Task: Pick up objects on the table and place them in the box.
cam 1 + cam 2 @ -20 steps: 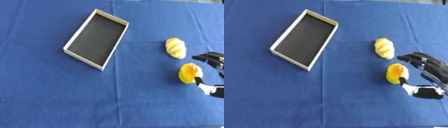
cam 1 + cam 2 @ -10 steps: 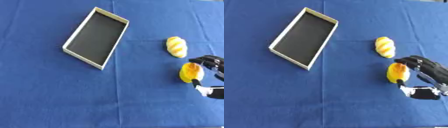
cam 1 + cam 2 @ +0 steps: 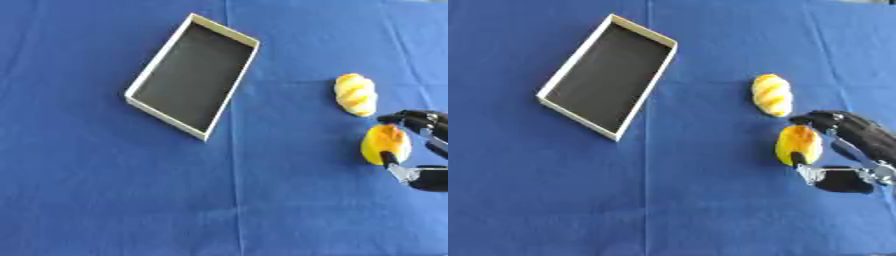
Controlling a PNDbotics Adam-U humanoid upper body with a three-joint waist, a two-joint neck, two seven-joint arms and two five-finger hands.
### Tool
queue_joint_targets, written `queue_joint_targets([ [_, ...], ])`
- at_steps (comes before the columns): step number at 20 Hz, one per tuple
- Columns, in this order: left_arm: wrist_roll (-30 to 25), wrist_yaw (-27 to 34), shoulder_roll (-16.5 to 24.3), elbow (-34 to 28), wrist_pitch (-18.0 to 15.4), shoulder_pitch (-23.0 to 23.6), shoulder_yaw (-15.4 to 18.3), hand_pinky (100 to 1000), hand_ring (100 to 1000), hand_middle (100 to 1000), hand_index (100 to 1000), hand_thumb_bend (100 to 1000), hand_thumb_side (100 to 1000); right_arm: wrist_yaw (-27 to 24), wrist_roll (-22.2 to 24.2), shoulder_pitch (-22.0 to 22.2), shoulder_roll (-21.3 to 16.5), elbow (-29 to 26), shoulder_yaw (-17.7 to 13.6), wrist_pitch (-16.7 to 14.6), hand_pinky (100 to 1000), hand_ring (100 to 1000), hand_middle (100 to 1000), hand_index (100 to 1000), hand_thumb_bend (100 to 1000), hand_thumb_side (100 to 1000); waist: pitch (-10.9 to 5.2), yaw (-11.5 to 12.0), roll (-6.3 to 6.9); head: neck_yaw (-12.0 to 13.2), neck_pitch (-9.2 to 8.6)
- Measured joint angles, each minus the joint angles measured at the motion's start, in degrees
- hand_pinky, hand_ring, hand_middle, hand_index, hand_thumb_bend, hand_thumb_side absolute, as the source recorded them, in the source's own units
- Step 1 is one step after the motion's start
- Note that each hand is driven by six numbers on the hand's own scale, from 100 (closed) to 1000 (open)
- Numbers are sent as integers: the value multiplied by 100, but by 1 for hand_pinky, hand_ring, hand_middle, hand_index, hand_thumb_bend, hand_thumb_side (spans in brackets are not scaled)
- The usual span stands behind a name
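Since a second ago the right hand (image 3: 852, 150) has lowered a little; its fingers (image 3: 820, 119) and thumb are still open around the orange-yellow fruit (image 3: 798, 144) at the surface's right. The grasp is not yet closed. Next: close, lift and carry left to the empty box (image 3: 606, 82). A striped bread roll (image 3: 771, 95) waits just beyond.

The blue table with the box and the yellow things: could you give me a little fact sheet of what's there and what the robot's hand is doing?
surface: blue cloth-covered table
box: shallow white-rimmed rectangular box with dark floor, left of centre, empty
object 1: pale yellow ridged bread-shaped piece, lying alone on the cloth
object 2: orange-yellow rounded fruit-like piece, just nearer than the bread piece
right hand: black right hand, fingers and thumb open around the fruit-like piece
left hand: not visible
placed in box: nothing yet
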Motion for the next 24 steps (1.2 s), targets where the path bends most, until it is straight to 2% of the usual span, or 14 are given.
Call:
queue_joint_targets([
  [4,-1,15,0,0,-1,-2,0,814,803,793,881,100,632,162,-119,-2,7,0,63,2,837,734,680,770,100,472,0,2,3,-4,0],
  [6,-2,18,0,0,0,-2,0,814,803,793,881,100,632,256,-112,-3,7,0,86,-5,798,657,594,681,100,451,0,3,3,-8,0],
  [11,-14,26,-1,0,8,-4,-1,814,803,793,880,100,632,273,-236,-12,7,0,122,-144,766,599,503,544,100,276,0,3,4,-10,0],
  [24,-14,50,-2,0,14,-7,-1,814,803,794,881,100,633,-306,-942,-13,5,0,152,-699,766,592,471,516,100,219,-41,0,6,-18,0],
])
